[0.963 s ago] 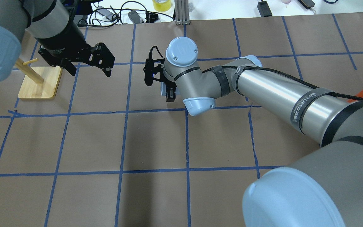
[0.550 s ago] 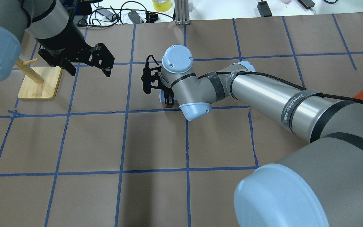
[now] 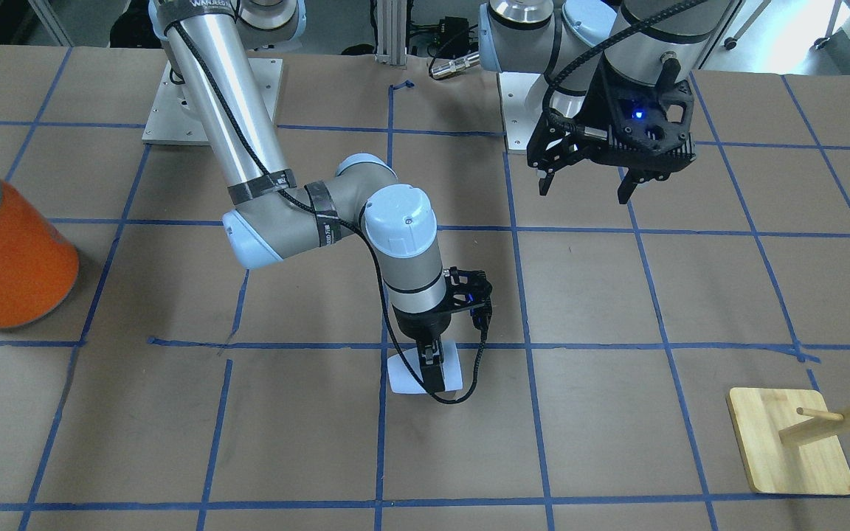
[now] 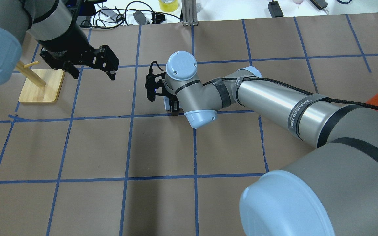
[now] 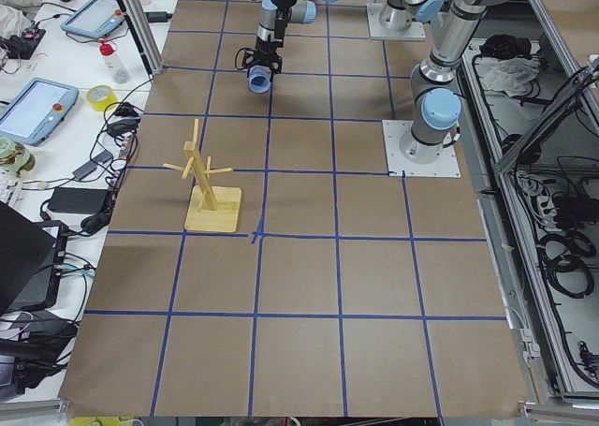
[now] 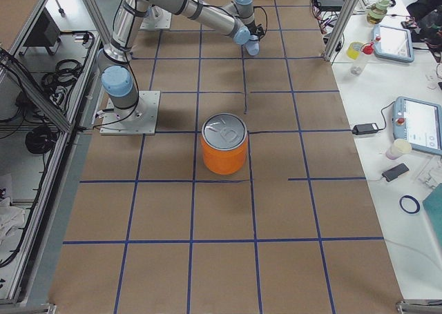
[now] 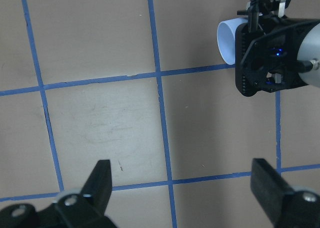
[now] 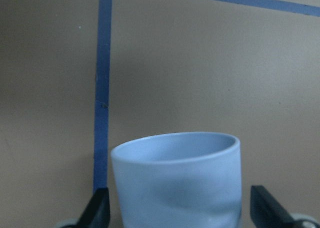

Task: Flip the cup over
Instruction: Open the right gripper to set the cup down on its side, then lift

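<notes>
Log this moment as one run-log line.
task: flip cup | right end effector: open, straddling cup lying on side | left end effector: open, raised

Cup: small pale blue-white tumbler, smooth, no handle, tapered. Lying on its side on the counter, with its bluer mouth towards the robot's left and its base towards the right. Just beside a blue tape crossing, between the spread jaws of the right gripper. Contact unclear.
</notes>
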Controlling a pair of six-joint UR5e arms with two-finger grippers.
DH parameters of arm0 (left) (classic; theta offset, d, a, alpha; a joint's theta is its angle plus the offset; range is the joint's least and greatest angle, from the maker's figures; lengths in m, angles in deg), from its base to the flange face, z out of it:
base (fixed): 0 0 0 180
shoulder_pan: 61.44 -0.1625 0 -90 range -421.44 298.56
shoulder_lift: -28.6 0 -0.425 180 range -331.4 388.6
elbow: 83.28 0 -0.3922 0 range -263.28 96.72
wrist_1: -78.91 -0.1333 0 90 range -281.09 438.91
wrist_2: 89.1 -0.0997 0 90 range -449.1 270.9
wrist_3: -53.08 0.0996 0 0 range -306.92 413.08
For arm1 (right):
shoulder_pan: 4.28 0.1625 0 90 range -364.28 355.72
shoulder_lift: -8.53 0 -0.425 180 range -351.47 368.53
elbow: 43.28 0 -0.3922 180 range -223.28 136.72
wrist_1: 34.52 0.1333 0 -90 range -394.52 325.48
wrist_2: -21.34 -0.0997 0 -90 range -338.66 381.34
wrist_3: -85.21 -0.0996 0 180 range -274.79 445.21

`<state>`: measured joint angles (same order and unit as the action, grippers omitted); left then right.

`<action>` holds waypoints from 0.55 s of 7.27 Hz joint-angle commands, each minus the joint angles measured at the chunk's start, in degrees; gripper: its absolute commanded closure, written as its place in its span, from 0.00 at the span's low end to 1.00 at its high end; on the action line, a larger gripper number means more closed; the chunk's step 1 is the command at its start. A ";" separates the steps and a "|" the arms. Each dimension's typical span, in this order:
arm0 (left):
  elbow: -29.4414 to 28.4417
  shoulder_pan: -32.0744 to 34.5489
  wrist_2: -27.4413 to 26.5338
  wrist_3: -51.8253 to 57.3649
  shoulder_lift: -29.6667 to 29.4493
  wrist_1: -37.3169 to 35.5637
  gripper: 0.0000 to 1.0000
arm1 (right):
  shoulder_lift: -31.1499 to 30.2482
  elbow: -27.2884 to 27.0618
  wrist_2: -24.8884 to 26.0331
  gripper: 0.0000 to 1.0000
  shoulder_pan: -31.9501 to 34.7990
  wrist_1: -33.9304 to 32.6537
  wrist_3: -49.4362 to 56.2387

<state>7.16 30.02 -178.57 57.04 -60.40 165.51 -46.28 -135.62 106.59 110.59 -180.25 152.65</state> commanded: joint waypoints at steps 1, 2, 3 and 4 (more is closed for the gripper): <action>0.00 -0.05 0.01 0.00 0.05 -0.02 0.00 | -7.46 -0.12 -0.09 0.00 -1.21 8.65 -0.64; 0.00 -0.05 -0.26 0.00 0.14 -0.02 0.00 | -12.29 -0.03 -0.09 0.00 -2.87 14.10 -5.09; 0.00 -0.05 0.00 0.18 -0.20 -0.02 0.00 | -19.13 -0.12 0.00 0.00 -5.41 24.16 -6.96; 0.35 -0.22 1.92 -0.08 -0.82 -0.11 0.00 | -24.85 -0.12 0.09 0.00 -9.27 33.57 -7.07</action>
<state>7.26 29.92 -178.17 57.09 -60.64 165.46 -63.54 -135.72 106.58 105.39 -158.30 146.89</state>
